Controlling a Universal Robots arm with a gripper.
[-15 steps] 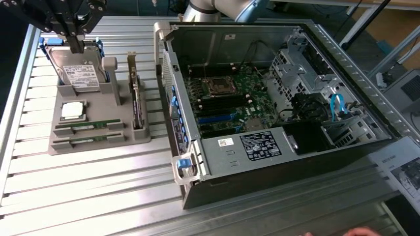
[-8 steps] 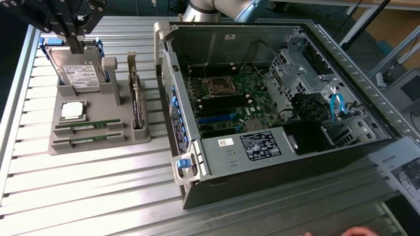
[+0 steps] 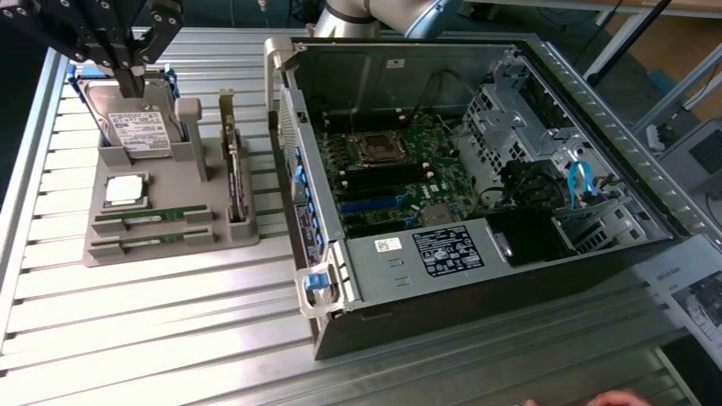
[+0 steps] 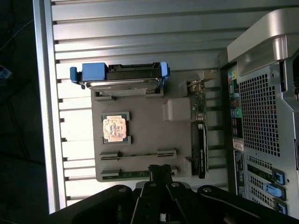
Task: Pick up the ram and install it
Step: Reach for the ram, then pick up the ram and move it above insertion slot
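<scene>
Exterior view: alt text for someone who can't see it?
The gripper, jaws shut, hangs above a grey holder carrying a hard drive, a processor and two ram sticks; the open computer case lies to the exterior view's right.

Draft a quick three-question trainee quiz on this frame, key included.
1. How many ram sticks lie outside the computer case?
2. They sit in: A the grey holder; B the gripper; C the computer case.
3. True or false: the gripper is shut and holds no ram stick.
Key: 1 two; 2 A; 3 true.
</scene>
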